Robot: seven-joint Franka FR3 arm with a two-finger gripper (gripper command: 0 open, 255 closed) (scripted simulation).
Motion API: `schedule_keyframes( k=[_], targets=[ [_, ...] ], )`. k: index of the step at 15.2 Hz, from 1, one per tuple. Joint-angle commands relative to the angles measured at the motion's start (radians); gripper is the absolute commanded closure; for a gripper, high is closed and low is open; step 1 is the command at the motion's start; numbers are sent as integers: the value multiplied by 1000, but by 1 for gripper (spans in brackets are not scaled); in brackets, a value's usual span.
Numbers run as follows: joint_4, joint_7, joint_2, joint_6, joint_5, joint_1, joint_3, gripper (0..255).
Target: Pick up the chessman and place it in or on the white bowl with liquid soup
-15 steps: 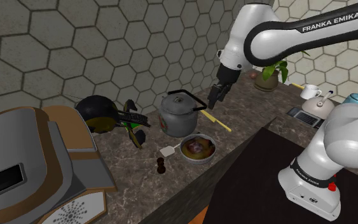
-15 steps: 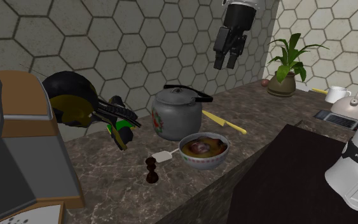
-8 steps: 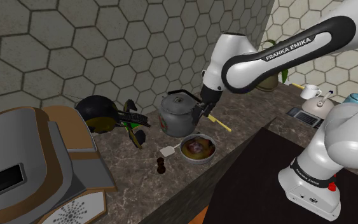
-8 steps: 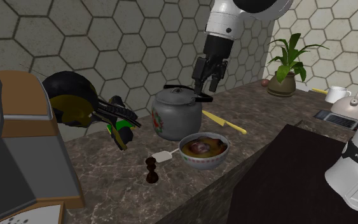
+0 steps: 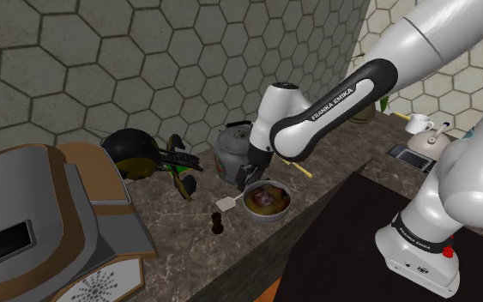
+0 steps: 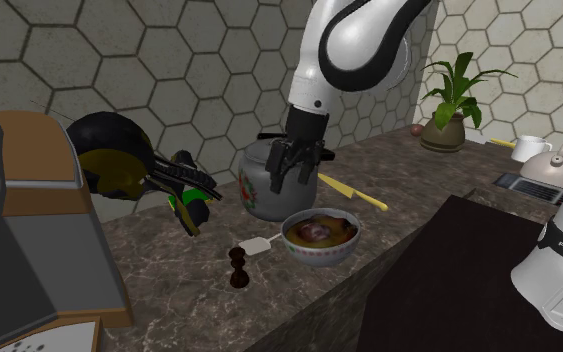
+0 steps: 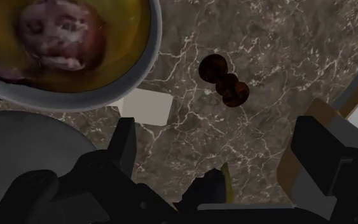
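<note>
The pincer [image 6: 289, 180] hangs in front of the kettle [image 6: 264, 185], above the worktop [image 6: 169, 265] and just to the second exterior view's left of the bowl [image 6: 319, 254]. Its 2 fingers [image 7: 125, 143] stand wide apart with only bare marble between them, so it holds nothing. The chessman [image 6: 237, 268], a dark brown piece, stands on the worktop near the front edge, lower than the pincer and to that view's left of it. It is near the bowl but apart from it. A small white piece [image 6: 257, 244] lies between chessman and bowl, touching neither as far as can be told. In the wrist view the chessman [image 7: 224, 81] sits ahead of the fingertips, roughly on the line midway between them and clear of both. It stands upright, so its long axis is vertical, and the likely need is a drop straight down with 1 finger on either side of its narrow body. The bowl holds yellowish soup with a brownish lump in it. There is 1 arm, so no choice of hand arises. By count there are 1 chessman, 1 bowl, 1 grey kettle, 1 white piece and 1 yellow knife [image 6: 354, 192] beyond the bowl.
</note>
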Motion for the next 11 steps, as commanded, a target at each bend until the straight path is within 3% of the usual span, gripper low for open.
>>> schedule_keyframes(
  k=[1,11],
  targets=[
    [38,26,90,56,-23,8,5,0],
    [293,164,499,233,-138,142,-58,0]
  ],
)
